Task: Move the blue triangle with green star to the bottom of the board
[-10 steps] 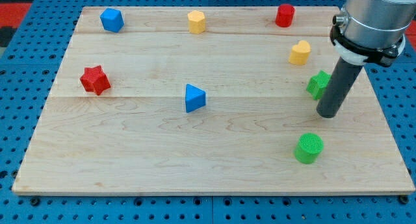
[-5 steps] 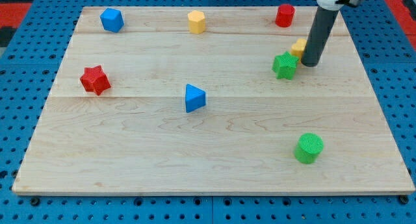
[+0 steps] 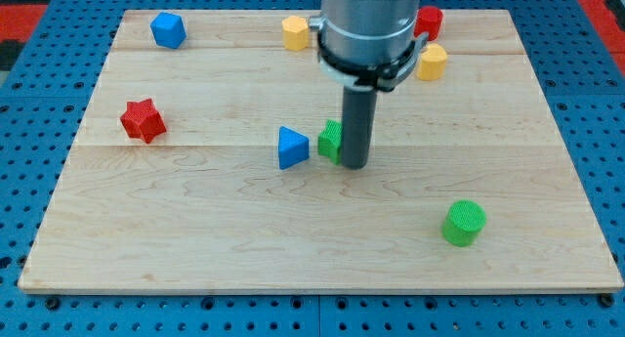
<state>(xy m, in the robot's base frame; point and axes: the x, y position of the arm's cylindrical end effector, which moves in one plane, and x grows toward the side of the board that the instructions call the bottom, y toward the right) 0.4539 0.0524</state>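
Board (image 3: pixel 195 230) first, going from the view's left: a red star (image 3: pixel 143 119) sits by the left edge about halfway up, and a blue block (image 3: pixel 168 29), kind of a chunky polygon, is up in the top-left corner. Further along the top edge there's a yellow block (image 3: pixel 295 31), looks hexagonal.

Near the middle is the blue triangle (image 3: pixel 292 147), lying flat on the wood. Just to its right is the green star (image 3: pixel 332 141), close beside it but I can't tell if they actually touch. Only the left part of the star shows, since the rod covers the rest. My tip (image 3: pixel 354 165) is down on the board right against the star's right side, so the star is between the triangle and the rod. No gripper on this arm, just the rod, so nothing to open or close.

Right of the arm body, a yellow block (image 3: pixel 431 62) and a red block (image 3: pixel 428 22) sit near the top, both partly hidden. A green cylinder (image 3: pixel 463 223) stands alone toward the bottom right, well apart from everything.
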